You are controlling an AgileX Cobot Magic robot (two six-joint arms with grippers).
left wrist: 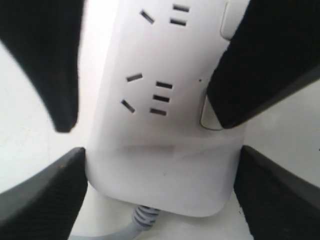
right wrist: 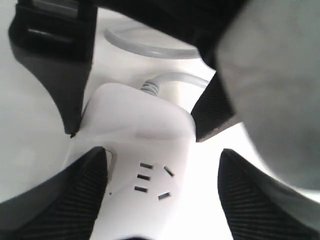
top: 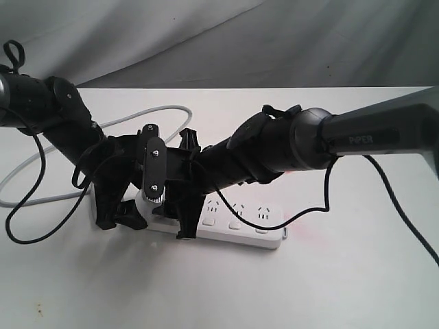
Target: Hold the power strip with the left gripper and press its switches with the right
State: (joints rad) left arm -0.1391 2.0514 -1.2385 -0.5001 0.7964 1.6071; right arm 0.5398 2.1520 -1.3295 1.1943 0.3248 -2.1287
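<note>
Two black pincers down on one white power strip [top: 240,223]. Gripped across its cord end by the left pincer [left wrist: 160,157], ribbed fingers [left wrist: 45,200] tight against both long sides. Straddled just beside that by the right pincer [right wrist: 162,160], jaws spread apart, one finger [right wrist: 70,200] over the edge with the switches [top: 234,224], the other clear of the far side. Lying flat on a white table [top: 329,288], running from about 9 to 4 o'clock in the exterior view, with three sockets [top: 238,208] and three switches showing beyond the pincers. Reached from 10 o'clock by the slim left arm [top: 62,113] and from 3 o'clock by the thick right arm [top: 398,127], lettered "PiPER" [top: 362,140] in white. Trailing off toward 10 o'clock, a grey cord [top: 147,112] looped across the table.
</note>
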